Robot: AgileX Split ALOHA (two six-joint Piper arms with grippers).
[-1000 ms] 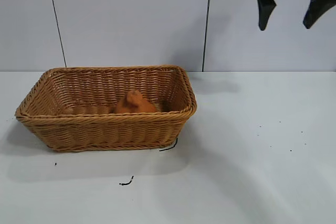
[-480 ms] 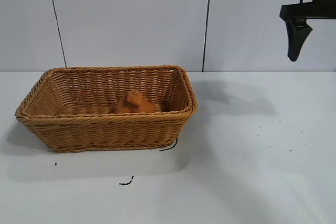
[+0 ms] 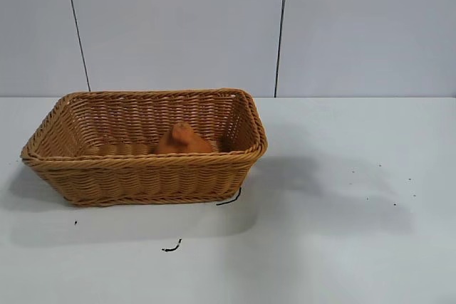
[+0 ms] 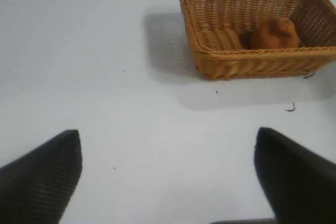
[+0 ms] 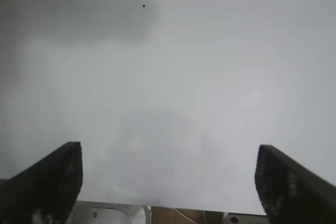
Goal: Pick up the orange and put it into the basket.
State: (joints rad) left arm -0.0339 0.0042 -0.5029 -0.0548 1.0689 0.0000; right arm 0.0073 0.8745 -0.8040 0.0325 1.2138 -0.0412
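- Exterior view: the basket (image 3: pixel 146 149) stands on the white counter (image 3: pixel 342 233), toward the left side. The orange (image 3: pixel 182 139) lies inside the basket, near its right end, with the knobby top up. A small dark scrap (image 3: pixel 229 198) lies on the counter, touching the basket's front right corner, and another dark scrap (image 3: pixel 171 247) lies a little in front of the basket. A few tiny dark specks (image 3: pixel 394 204) are on the counter's right part. No arm shows in this view.
- Left wrist view: the left claw (image 4: pixel 168 177) hangs above bare counter (image 4: pixel 105 77), its two fingers wide apart and holding nothing. The basket (image 4: pixel 262 61) is well apart from it, with the orange (image 4: pixel 274 34) inside.
- Right wrist view: the right claw (image 5: pixel 168 182) is over bare counter (image 5: pixel 210 51), its fingers wide apart and empty. The counter's edge (image 5: pixel 157 211) is just below the fingers.
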